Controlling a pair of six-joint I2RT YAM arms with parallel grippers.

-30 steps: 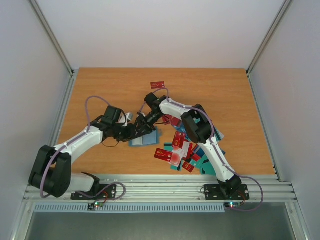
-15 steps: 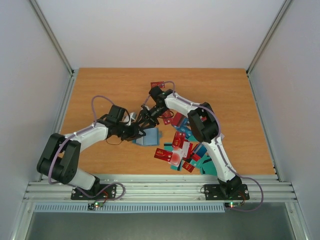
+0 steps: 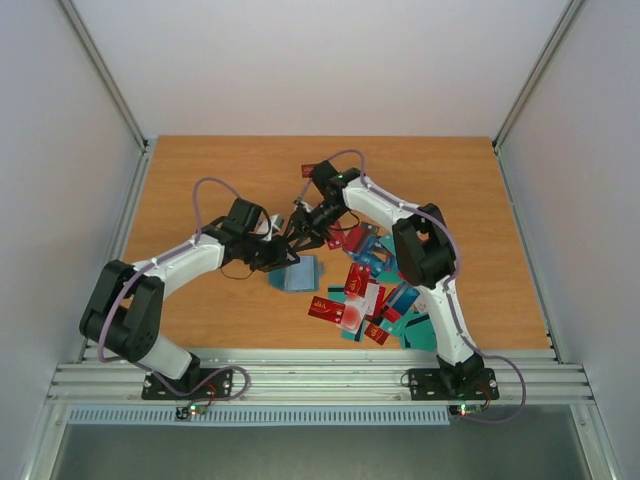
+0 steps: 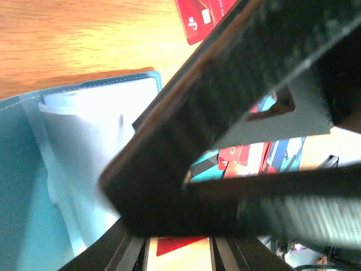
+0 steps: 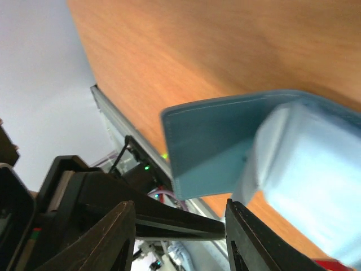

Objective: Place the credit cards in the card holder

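**Holder being readied, no card in hand**

The small teal-blue folding card holder (image 3: 300,275) lies open near the middle of the wooden desk (image 3: 200,180), left of the heap of red, teal and white plastic credit cards (image 3: 362,300). The right fingers (image 5: 180,206) stand half apart and empty. The left fingers (image 3: 282,258) are part open. Next, I judge, one arm must fetch a card. Compared with a second ago, both arms reach further from the near edge.
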